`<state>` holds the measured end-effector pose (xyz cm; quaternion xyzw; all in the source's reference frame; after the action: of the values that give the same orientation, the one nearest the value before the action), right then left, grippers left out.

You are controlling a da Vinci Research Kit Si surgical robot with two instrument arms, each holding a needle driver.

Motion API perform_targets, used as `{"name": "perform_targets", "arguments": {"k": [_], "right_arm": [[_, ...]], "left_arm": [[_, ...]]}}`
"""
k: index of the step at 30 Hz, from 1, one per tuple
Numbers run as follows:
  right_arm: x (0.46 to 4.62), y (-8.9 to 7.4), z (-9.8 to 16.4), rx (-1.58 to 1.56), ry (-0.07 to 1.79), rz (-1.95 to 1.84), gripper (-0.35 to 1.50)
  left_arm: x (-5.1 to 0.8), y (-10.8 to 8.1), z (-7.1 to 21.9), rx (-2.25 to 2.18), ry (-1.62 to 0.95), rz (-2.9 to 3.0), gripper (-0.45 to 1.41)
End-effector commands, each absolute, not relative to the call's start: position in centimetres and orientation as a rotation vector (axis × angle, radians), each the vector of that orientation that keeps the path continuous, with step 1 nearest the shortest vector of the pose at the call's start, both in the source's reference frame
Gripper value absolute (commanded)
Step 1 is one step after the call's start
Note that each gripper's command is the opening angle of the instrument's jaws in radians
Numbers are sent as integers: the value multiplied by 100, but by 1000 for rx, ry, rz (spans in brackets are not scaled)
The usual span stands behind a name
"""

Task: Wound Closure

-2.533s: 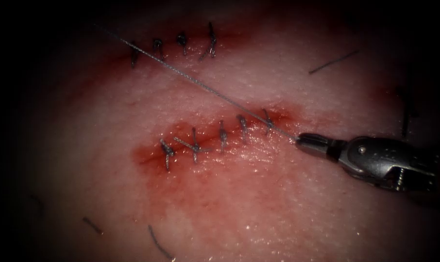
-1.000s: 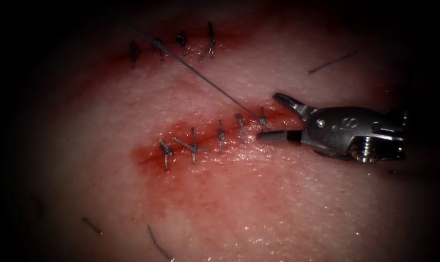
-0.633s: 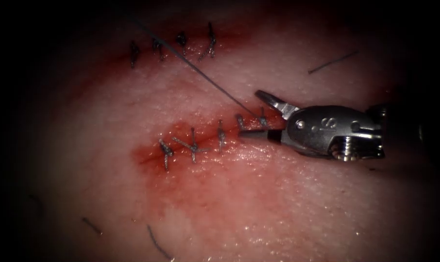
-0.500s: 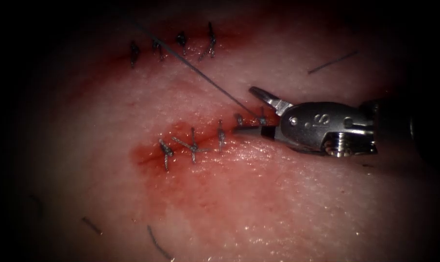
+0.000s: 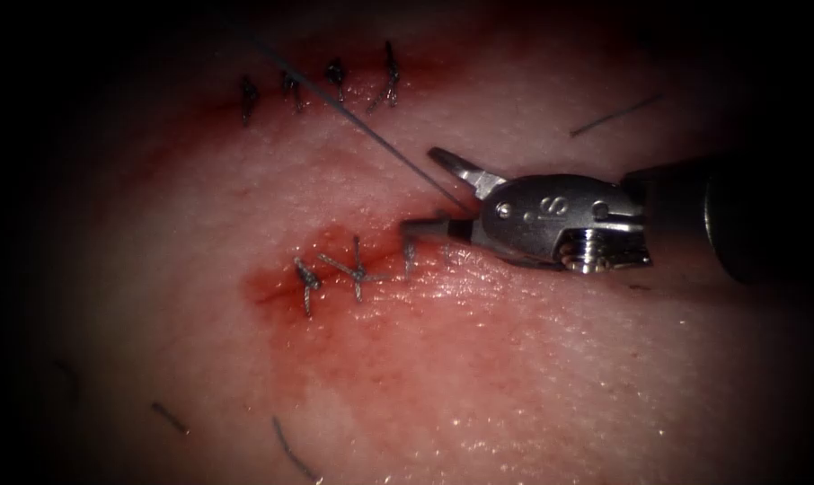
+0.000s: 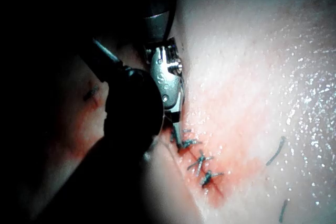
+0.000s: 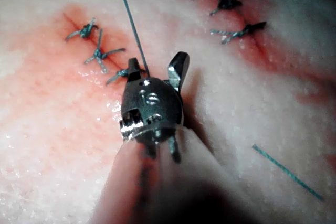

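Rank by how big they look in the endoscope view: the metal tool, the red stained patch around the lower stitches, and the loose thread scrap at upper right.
1. Red fluid patch.
2. Right tool, its jaws open, holding nothing.
3. Cut thread scrap.

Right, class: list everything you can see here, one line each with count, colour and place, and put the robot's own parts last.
Tissue: one, pale pink, under everything.
Red fluid: patches, around both stitched cuts.
Stitches: two rows, dark grey, one along each cut.
Thread: one taut strand, grey, running from upper left to between the open jaws.
Cut ends of thread: several, dark, scattered on the tissue.
Right tool: one, silver, jaws open astride the thread, holding nothing.
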<state>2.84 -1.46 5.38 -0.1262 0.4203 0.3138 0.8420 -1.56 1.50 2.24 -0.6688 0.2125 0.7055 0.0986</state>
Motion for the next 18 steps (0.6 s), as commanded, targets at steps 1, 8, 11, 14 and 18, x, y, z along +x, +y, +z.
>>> {"name": "perform_targets", "arguments": {"k": [1, 8, 11, 14, 18], "right_arm": [[294, -149, 544, -264, 892, 662, 128], [301, -146, 551, -280, 887, 648, 105], [303, -150, 557, -292, 885, 645, -15], [301, -153, 558, -315, 861, 659, -35], [298, -151, 556, -312, 861, 660, -35]], "left_arm": [[-163, 148, 228, -1983, 631, 2085, -45], [-166, 144, 221, -2002, 624, 2075, -45], [-167, 141, 218, -2014, 616, 2073, -45], [-168, 136, 212, -2028, 612, 2068, -45], [-168, 127, 205, -2043, 608, 2066, -45]]}}
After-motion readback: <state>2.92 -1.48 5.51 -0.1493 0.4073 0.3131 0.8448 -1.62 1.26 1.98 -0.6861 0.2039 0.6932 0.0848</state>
